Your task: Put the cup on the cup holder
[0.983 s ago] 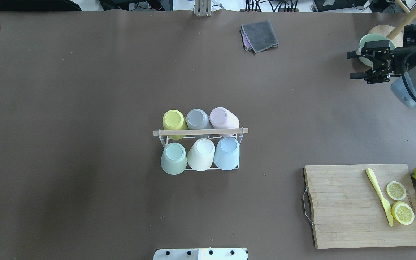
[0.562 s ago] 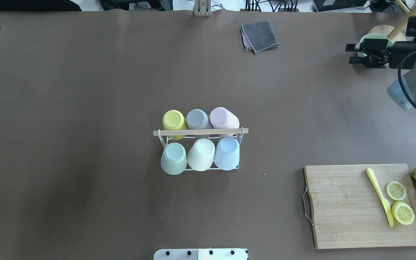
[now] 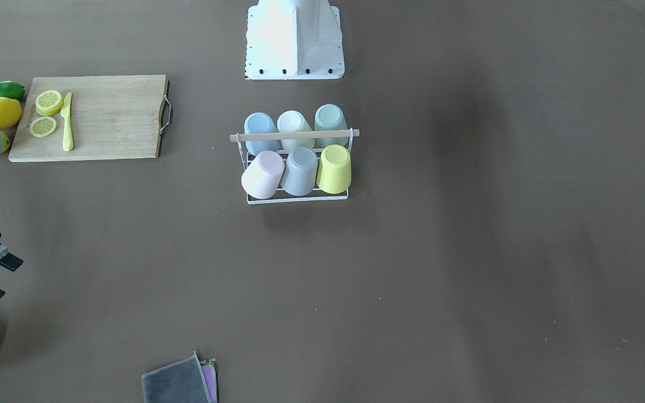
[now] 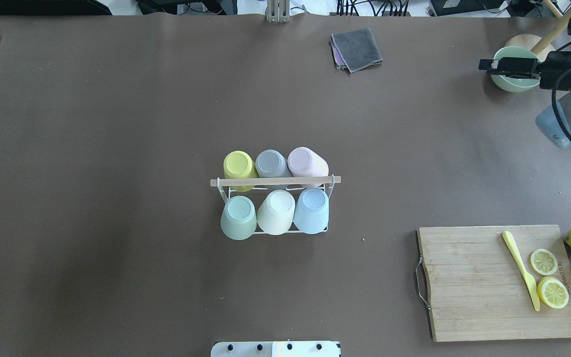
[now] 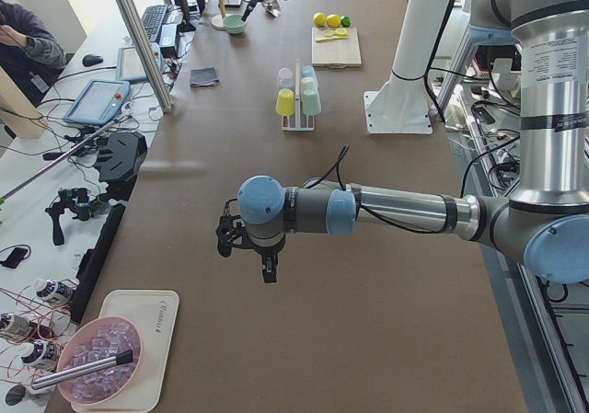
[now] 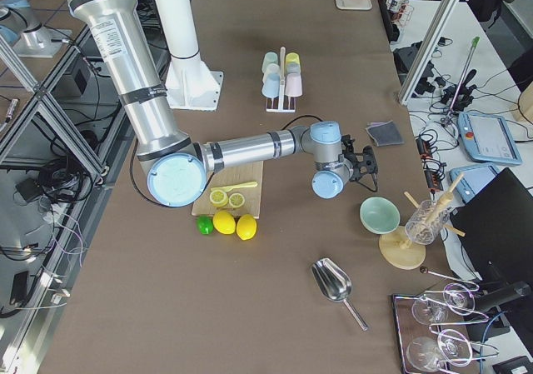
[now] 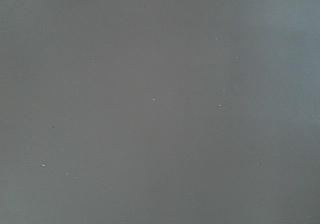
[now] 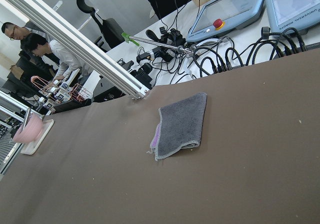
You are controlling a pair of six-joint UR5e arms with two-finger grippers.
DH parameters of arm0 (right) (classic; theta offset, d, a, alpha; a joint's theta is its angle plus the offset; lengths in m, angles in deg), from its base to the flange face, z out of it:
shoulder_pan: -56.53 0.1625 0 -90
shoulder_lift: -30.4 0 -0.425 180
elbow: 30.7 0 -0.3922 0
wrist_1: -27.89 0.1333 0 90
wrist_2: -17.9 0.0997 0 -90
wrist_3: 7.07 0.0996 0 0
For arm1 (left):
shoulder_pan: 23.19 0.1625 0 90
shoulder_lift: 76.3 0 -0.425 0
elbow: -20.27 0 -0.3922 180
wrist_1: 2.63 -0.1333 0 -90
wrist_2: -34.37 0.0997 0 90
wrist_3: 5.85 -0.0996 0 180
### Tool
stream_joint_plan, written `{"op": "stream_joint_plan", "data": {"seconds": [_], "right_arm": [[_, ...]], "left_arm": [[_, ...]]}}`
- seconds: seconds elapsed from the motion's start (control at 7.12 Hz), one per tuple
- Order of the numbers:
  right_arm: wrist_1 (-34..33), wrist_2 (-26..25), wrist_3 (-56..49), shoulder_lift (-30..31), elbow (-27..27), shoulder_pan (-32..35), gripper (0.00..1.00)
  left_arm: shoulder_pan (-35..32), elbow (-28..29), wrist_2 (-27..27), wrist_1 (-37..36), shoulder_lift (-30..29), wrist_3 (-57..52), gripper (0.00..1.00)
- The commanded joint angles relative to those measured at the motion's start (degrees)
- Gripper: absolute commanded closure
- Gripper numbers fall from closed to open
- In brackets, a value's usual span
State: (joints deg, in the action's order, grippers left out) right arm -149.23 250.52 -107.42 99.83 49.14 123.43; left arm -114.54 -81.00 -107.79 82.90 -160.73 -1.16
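Exterior front-facing view catches the right gripper [image 3: 6, 278] at its left edge, its two fingers spread apart with nothing between them. Seen from overhead it hangs near a green bowl [image 4: 513, 83] at the far right of the table [image 4: 117, 148], well apart from the cup holder [image 4: 275, 181]. The left gripper [image 5: 250, 252] shows only in the exterior left view, pointing down above bare table, and how its jaws stand cannot be told.

The cup holder sits mid-table with six cups [image 4: 275, 213] upside down on it, three on each side of its wooden rod. A grey cloth [image 4: 356, 48] lies toward the far edge. A cutting board [image 4: 474, 287] with lemon slices [image 4: 553, 291] is at the near right.
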Motion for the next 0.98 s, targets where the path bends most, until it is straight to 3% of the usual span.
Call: {"op": "stream_joint_plan", "data": {"seconds": [0.0,0.28,0.84], "right_arm": [[-1.0,3.3,15.1,0.1,3.3,-0.1,0.00],[-0.9,6.5,38.4,0.1,6.9,0.2,0.00],[4.4,14.6,77.4,0.4,8.0,1.9,0.00]], "left_arm": [[0.0,0.1,-0.1,0.0,0.0,0.0,0.02],[0.0,0.2,0.0,0.0,0.0,0.0,0.02],[0.0,0.5,0.0,0.0,0.1,0.0,0.02]]}}
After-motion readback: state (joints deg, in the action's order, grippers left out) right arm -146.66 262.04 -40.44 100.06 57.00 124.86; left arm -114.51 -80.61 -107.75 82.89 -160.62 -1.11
